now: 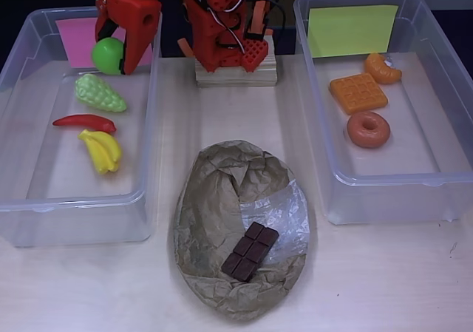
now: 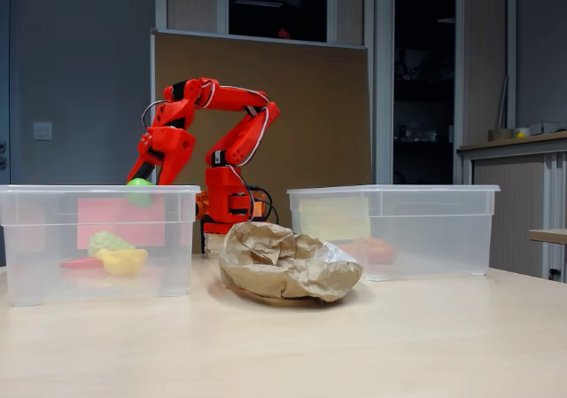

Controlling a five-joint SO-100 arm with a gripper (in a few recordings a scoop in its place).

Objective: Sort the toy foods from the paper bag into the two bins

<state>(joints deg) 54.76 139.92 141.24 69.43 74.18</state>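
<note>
Overhead view. The red gripper (image 1: 116, 51) sits at the upper left of the frame, above the far end of the left bin (image 1: 18, 206), the one bearing the pink label (image 1: 77, 38). Its two fingers are opening to release the green apple (image 1: 107, 55), one on each side. Below the apple, on the bin floor, lie the green grapes (image 1: 99, 93), the red chili (image 1: 84, 122) and the yellow banana (image 1: 101, 150), each near the next, in a column running toward the lower left.

The right bin (image 1: 384, 191), with the yellow-green label (image 1: 351, 29), holds the orange croissant (image 1: 382, 68) at the upper right, the orange waffle (image 1: 358, 92) just beside it, and the brown donut (image 1: 368, 129) below the waffle.

The paper bag (image 1: 214, 214) lies at lower centre between the bins. The chocolate bar (image 1: 250, 251) rests on it, partly on the clear window patch (image 1: 284, 214).

The arm's base stands on a wooden block (image 1: 235, 73) at top centre.

Fixed view. The gripper (image 2: 142, 183) hangs at the rim of the left bin (image 2: 97, 238), left of centre, with the apple (image 2: 138, 192) at rim level. Grapes (image 2: 108, 241), banana (image 2: 122, 260) and chili (image 2: 78, 262) show dimly through the wall. The bag (image 2: 283, 261) sits crumpled at centre on the table (image 2: 283, 345), the right bin (image 2: 399, 234) behind it to the right.
</note>
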